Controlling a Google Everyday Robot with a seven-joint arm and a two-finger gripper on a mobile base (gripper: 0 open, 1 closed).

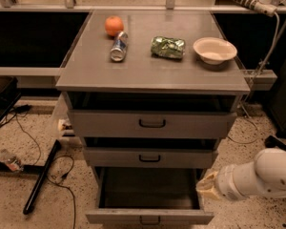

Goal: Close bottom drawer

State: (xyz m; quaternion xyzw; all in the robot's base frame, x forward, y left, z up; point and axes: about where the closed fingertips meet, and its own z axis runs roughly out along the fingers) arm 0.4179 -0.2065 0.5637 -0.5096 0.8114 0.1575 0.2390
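The bottom drawer (149,217) is the lowermost of three grey drawers and stands pulled far out, its dark inside (149,187) showing. Its slim front panel with a small black bar handle (149,220) is at the lower edge of the camera view. My gripper (206,187) comes in from the right on a white arm (257,175) and sits at the drawer's right side wall, near its front corner. The top drawer (152,123) and the middle drawer (150,157) are each slightly out.
On the cabinet top (152,75) lie an orange (114,25), a can on its side (118,46), a green crumpled bag (168,47) and a white bowl (214,50). Cables and a black bar (40,178) lie on the floor to the left.
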